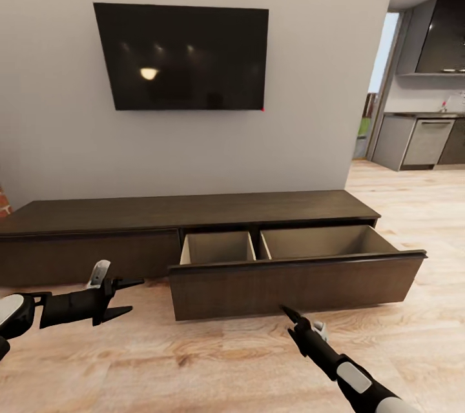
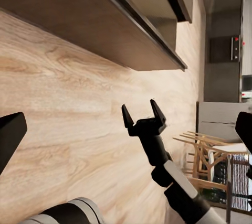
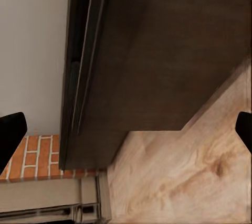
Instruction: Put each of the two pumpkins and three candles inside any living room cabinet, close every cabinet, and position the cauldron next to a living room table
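The long, low dark-brown wooden cabinet [image 1: 194,213] stands against the pale grey wall under a black wall-mounted television [image 1: 184,57]. Its wide right-hand drawer [image 1: 297,274] is pulled out over the light wooden plank floor [image 1: 194,361], showing two beige compartments with nothing in them. The black left gripper [image 1: 126,299] hovers just before the shut left drawer front, near the open drawer's left end, fingers spread and empty. The black right gripper [image 1: 289,314] [image 2: 144,113] points at the open drawer's front panel from close below, prongs parted, holding nothing.
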### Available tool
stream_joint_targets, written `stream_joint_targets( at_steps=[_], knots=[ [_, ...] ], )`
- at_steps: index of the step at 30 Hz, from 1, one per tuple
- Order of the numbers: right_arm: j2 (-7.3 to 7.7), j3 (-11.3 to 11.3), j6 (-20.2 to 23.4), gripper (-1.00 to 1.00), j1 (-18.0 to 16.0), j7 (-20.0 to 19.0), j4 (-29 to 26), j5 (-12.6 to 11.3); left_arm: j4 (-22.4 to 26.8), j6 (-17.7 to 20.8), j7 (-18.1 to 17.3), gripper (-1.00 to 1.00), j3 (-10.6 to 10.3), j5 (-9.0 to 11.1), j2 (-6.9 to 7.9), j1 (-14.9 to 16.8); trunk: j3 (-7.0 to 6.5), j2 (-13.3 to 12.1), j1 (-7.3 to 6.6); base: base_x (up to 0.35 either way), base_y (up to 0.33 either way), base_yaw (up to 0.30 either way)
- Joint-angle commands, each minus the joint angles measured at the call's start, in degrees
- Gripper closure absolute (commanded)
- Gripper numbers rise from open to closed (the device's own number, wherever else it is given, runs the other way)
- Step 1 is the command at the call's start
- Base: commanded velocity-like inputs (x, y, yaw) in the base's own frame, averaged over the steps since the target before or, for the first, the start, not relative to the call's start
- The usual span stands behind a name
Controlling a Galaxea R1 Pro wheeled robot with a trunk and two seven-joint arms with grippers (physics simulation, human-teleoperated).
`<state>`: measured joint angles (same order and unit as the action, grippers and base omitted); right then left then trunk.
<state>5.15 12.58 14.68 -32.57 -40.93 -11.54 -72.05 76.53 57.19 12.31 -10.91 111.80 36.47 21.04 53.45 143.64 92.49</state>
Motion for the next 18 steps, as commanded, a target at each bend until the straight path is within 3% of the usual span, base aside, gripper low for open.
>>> stream_joint_targets(
  at_steps=[1, 9, 12, 14, 18],
  knots=[
    [0.04, 0.3, -0.3, -1.0, 0.0, -0.1, 1.2, -0.5, 0.0, 0.0, 0.5, -1.0, -0.1, 0.6, 0.02, 0.0, -0.17, 0.0, -0.04, -0.061, 0.0, 0.0],
    [-0.07, 0.4, -1.1, -1.0, 0.0, 1.9, 3.3, -0.2, 0.0, 0.0, 0.6, -1.0, -0.3, 0.4, 0.04, 0.0, -1.67, -0.1, -0.24, -0.264, 0.0, 0.064],
    [-0.06, 0.4, -1.2, -1.0, 0.0, 2.7, 3.3, 1.7, 0.1, -0.1, 0.9, -1.0, -0.3, 0.3, 0.08, 0.0, -2.11, -0.1, -0.32, -0.332, 0.0, 0.138],
    [-0.16, 0.4, -1.2, -1.0, 0.0, 3.0, 3.4, 3.1, 0.1, -0.1, 2.2, -1.0, -0.3, 0.2, 0.1, 0.0, -2.39, -0.2, -0.37, -0.312, 0.0, 0.142],
    [-0.35, 0.4, -1.5, -1.0, 0.0, 4.2, 3.4, 5.2, 0.4, -0.1, 10.4, -1.0, 0.1, 0.4, 0.04, 0.0, -2.95, -0.2, -0.47, -0.145, 0.0, 0.142]
  ],
)
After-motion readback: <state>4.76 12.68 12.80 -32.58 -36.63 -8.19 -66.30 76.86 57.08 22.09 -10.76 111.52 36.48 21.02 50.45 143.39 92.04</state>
